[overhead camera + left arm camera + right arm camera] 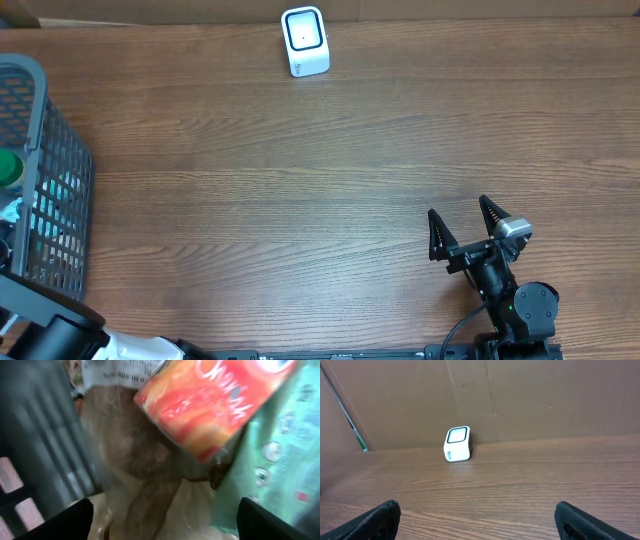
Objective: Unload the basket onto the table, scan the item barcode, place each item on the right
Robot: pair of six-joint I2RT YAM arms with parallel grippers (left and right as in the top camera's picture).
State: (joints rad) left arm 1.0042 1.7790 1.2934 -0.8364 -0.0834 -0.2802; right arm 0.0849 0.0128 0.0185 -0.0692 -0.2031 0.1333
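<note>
Left gripper, fingers spread, hangs over blurred packets inside the grey mesh basket at the left edge of the overhead frame: orange-red packet at upper centre, green packet at right; contact cannot be told. Right gripper, lower right, jaws wide apart and empty. White barcode scanner, top centre.

Blurred orange packet, green wrapper

White barcode scanner upright at far side, orange-red packet lying tilted, blurred
</note>
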